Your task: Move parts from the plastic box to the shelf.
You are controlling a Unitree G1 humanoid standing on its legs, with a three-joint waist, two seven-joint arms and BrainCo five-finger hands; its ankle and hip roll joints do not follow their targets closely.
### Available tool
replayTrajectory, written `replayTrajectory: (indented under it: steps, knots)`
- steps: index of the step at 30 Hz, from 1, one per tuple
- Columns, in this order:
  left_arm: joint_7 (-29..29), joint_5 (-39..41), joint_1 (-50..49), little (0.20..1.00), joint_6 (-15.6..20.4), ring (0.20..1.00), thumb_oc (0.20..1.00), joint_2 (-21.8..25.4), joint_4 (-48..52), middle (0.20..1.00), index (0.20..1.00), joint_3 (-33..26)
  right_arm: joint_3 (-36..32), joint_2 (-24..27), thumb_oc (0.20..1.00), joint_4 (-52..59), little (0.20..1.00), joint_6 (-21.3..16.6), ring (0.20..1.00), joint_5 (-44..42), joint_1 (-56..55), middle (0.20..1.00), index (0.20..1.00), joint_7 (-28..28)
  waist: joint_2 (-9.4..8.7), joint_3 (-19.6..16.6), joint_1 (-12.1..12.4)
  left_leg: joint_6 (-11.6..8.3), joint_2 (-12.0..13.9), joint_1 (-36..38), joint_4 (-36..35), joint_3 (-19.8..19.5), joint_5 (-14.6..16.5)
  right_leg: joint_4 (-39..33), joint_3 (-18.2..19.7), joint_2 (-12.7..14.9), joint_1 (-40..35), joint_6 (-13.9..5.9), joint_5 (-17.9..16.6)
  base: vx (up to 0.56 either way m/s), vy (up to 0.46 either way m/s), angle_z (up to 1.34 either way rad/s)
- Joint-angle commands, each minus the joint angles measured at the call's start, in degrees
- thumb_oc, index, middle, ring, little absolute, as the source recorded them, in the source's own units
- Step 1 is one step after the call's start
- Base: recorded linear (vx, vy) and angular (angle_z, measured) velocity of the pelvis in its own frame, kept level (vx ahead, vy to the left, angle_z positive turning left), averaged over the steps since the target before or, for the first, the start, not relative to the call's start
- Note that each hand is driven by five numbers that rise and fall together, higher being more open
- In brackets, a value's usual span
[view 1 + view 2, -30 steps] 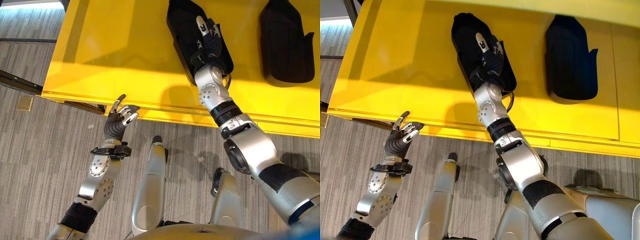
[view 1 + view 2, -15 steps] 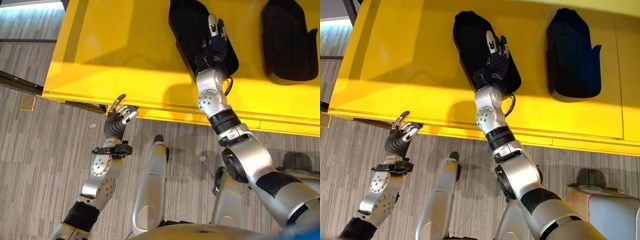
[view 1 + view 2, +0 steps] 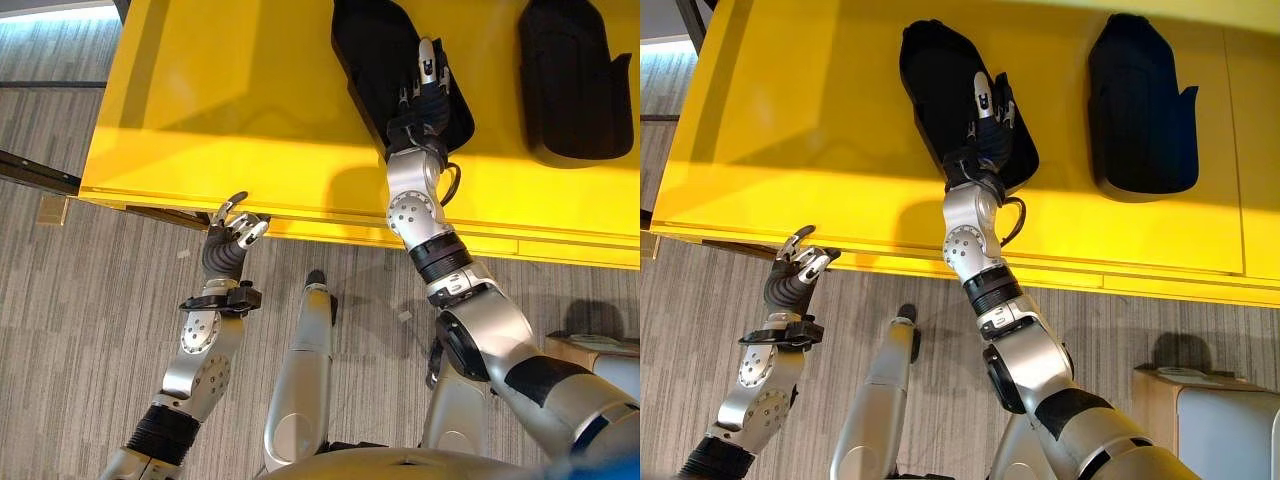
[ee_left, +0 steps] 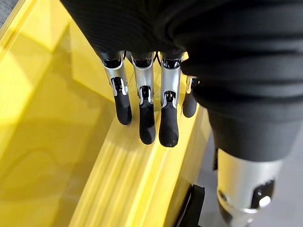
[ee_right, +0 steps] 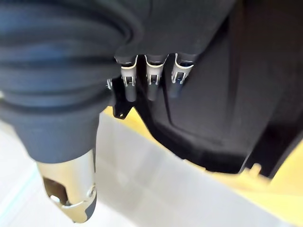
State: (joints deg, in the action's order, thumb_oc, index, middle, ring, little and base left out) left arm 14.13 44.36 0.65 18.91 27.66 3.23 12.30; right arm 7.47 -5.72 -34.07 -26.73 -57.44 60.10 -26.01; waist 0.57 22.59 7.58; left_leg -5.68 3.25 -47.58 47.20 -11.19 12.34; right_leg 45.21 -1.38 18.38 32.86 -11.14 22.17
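Right hand (image 3: 425, 85) is lying with straight fingers on a black moulded part (image 3: 385, 50) on the yellow shelf (image 3: 250, 100). Left hand (image 3: 232, 240) is hovering, fingers relaxed, at the shelf's front edge.

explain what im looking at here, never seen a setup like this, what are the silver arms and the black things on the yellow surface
This is a two-armed humanoid robot, seen through its own cameras. Two pictures come from cameras in its head, looking down; the other two come from cameras on its wrists, looking along the fingers.

The yellow surface is the shelf it works at. Two black parts lie on it: a near one and a far one to its right.

The right hand reaches over the near part, fingers straight and laid on it, not clearly gripping. The left hand hangs at the shelf's front edge, fingers relaxed, holding nothing; its wrist camera shows the fingertips just over that edge.
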Motion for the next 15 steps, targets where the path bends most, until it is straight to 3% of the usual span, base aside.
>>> replayTrajectory:
  steps: [1, 2, 15]
  knots:
    - [-0.32, -0.2, 3.37, 1.0, 0.42, 1.0, 1.0, 0.18, 1.37, 1.0, 1.0, 1.85, -0.34, -0.27, 1.0, 3.3, 1.0, -2.49, 1.0, 0.36, 0.95, 1.0, 1.0, 1.17, 0.35, -0.74, 1.06, 1.71, 2.11, -1.84, 2.52, 2.17, 0.09, 3.32, 1.84, -1.24, 6.01, 3.59, -8.26, 0.1, -0.005, -0.01]
    - [-0.25, -0.12, 3.25, 1.0, 0.43, 1.0, 1.0, 0.07, 1.53, 1.0, 1.0, 1.8, 0.21, -0.62, 1.0, 3.94, 1.0, -2.43, 1.0, 0.38, 0.7, 1.0, 1.0, 1.49, 0.2, -0.95, 1.11, 1.56, 2.21, -1.26, 3.41, 2.29, 2.2, 3.99, 1.78, -1.08, 5.33, 3.39, -6.55, 0.0, 0.0, 0.0]
    - [-0.59, 0.19, 3.31, 1.0, 0.92, 1.0, 1.0, 0.2, 1.72, 1.0, 1.0, 1.36, 3.32, -4.74, 1.0, -0.27, 1.0, -0.68, 1.0, -3.12, 1.14, 1.0, 1.0, 4.98, 0.25, -0.88, 1.76, 1.56, 1.88, -0.8, 2.98, 2.3, 1.98, 3.63, 1.74, -0.81, 4.78, 3.34, -6.75, 0.01, -0.001, 0.0]
